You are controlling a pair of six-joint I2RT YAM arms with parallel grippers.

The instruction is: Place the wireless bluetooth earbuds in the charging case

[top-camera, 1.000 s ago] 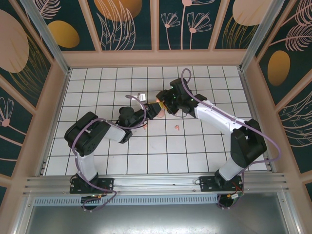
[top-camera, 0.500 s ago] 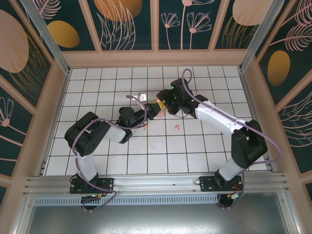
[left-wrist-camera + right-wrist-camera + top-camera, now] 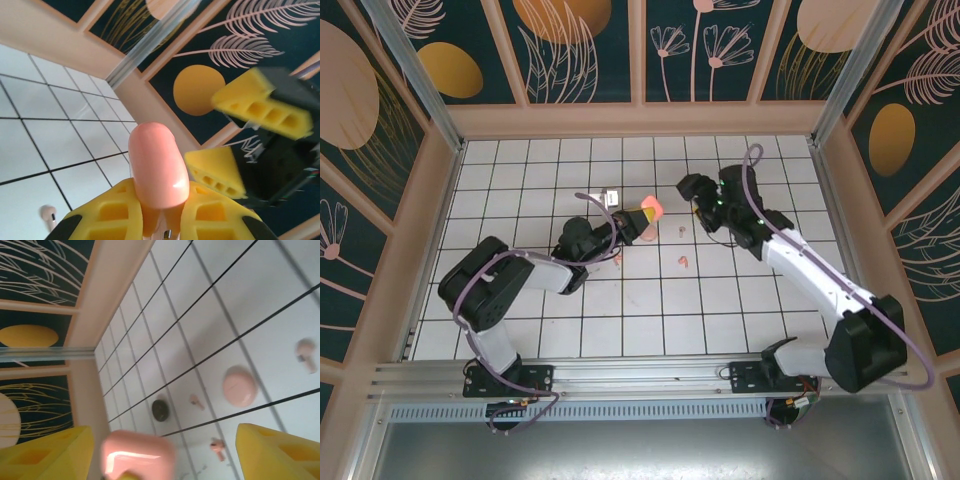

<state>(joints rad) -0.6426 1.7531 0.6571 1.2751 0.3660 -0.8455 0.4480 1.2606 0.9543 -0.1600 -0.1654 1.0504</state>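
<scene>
My left gripper is shut on a coral-pink charging case, held up off the tiles; in the left wrist view the case stands between the yellow fingers. My right gripper hangs open just right of the case, apart from it. The right wrist view shows the case, blurred, low between the spread fingers. Pink earbuds lie loose on the tiles; more earbuds appear below the right wrist, and one earbud by my left fingers.
A round pale pink case and a small dark case lie closed on the white tiles. The pen's wooden walls ring the floor; the far right corner post stands well away from the raised case.
My right gripper has let go of the case, opened wider and swung back to the right. My left gripper has closed on the case and keeps it raised.
</scene>
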